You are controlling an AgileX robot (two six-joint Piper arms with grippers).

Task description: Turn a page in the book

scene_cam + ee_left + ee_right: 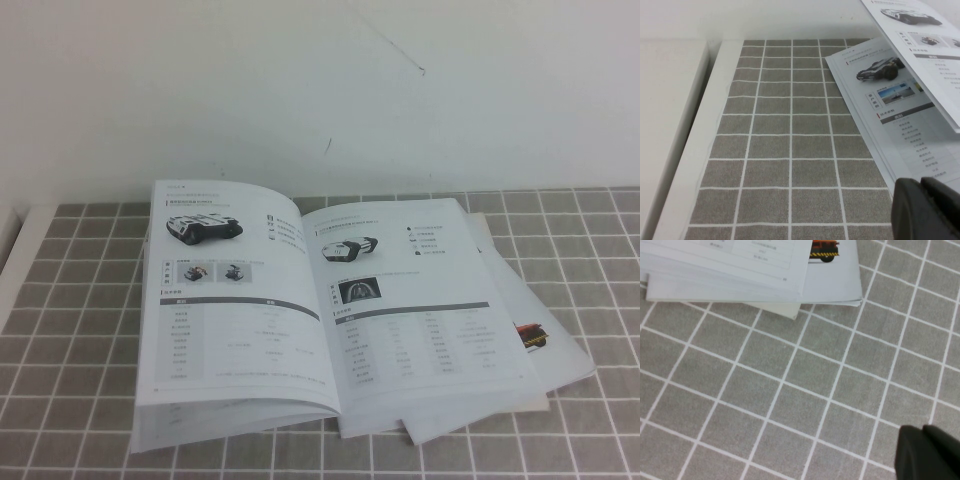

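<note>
- the thin white softcover book [320, 320] with glossy printed pages lies open on the grey-tiled bench [80, 300], roughly in the middle of it and close below the white wall [320, 80]
- the thin white page [235, 300] on the left of the spread shows a black tracked vehicle at its top, small photos and a table under a grey bar; in the left wrist view this leaf [925, 45] stands lifted above the leaf under it, which carries a dark low vehicle picture
- the right-hand leaf shows another dark vehicle and a long table
- loose white sheets [540, 340] with a small red-and-black picture stick out from under the book's right side, fanned toward the bench's right; their corner [840, 270] overhangs the tiles in the right wrist view
- the left gripper [927, 210] is a black shape just beside the book's left edge (only its tip shows); i cannot tell how its jaws stand
- the right gripper [927, 452] hovers over bare tiles, near the loose sheets but apart from them; its jaws are together, holding nothing
</note>
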